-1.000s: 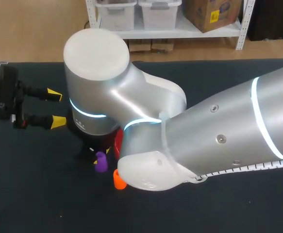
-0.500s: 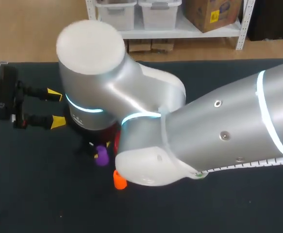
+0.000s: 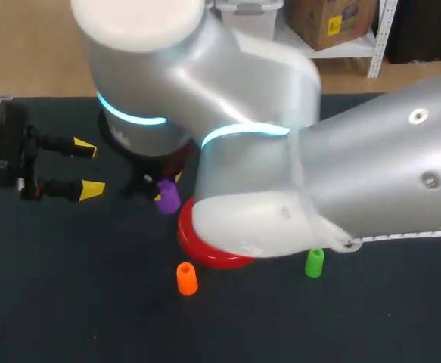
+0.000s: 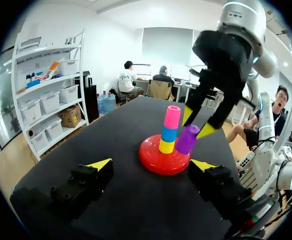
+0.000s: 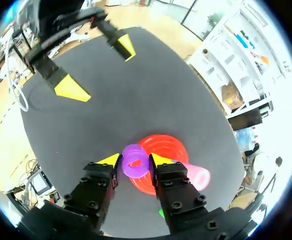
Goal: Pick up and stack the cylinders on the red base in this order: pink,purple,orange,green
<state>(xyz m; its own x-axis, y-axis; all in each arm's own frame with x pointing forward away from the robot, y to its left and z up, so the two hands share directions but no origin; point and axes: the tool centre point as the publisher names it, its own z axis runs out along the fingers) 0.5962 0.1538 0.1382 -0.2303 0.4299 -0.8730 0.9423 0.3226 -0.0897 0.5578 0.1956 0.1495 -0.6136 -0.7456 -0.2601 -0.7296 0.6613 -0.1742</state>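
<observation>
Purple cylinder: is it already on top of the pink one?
No, in the left wrist view the right gripper holds the purple cylinder beside the stack, and the pink cylinder has a bare top.

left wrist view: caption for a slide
Right gripper holds a purple plastic cylinder beside the pink-topped stack on the round red base; left gripper open.

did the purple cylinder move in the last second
Yes: the purple cylinder, held in the right gripper, has risen away from the orange cylinder, which stayed put.
</observation>
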